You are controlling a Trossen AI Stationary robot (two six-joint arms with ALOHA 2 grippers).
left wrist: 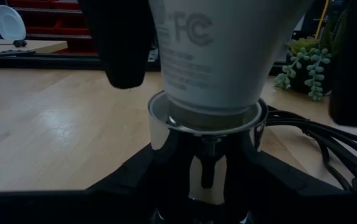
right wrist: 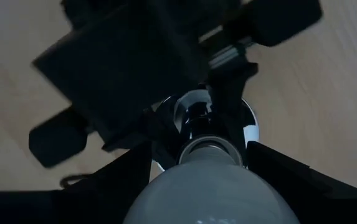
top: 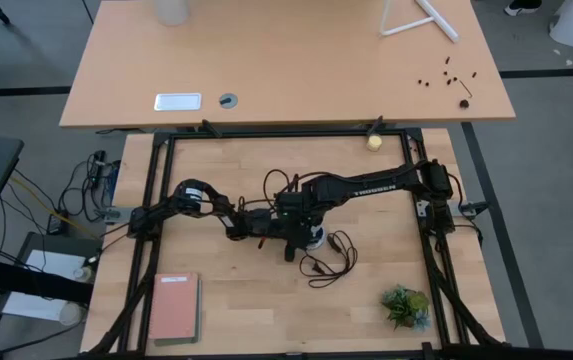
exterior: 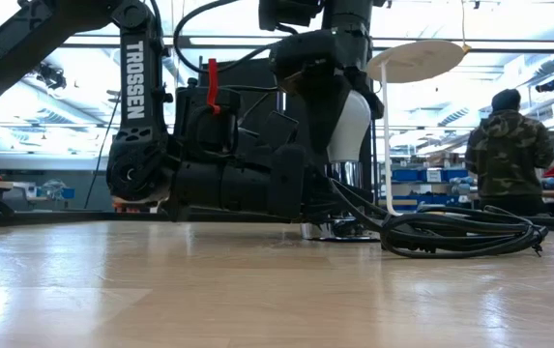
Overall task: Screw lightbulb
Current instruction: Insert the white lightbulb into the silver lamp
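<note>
Two dark arms met near the middle of the wooden desk (top: 366, 300), the left arm reaching in from nine o'clock and the right arm from three o'clock. The right tool (right wrist: 212, 186) pointed downward with its fingers partly spread around the white lightbulb (right wrist: 212, 193), gripping the bulb's rounded body. The lightbulb stood upright, its narrow base sitting in the mouth of the shiny silver socket (left wrist: 206, 134). The left tool (left wrist: 206, 186) lay low on the desk, its fingers partly open on either side of the socket's chrome stem; whether they actually pressed on it could not be told. A black cord (exterior: 460, 235) lay coiled on the desk just beside the socket, toward four o'clock. A small green plant (top: 406, 306) stood at the five o'clock corner, and a pink notebook (top: 174, 307) at seven o'clock. A yellowish ball (top: 374, 141) rested near the one o'clock edge.
</note>
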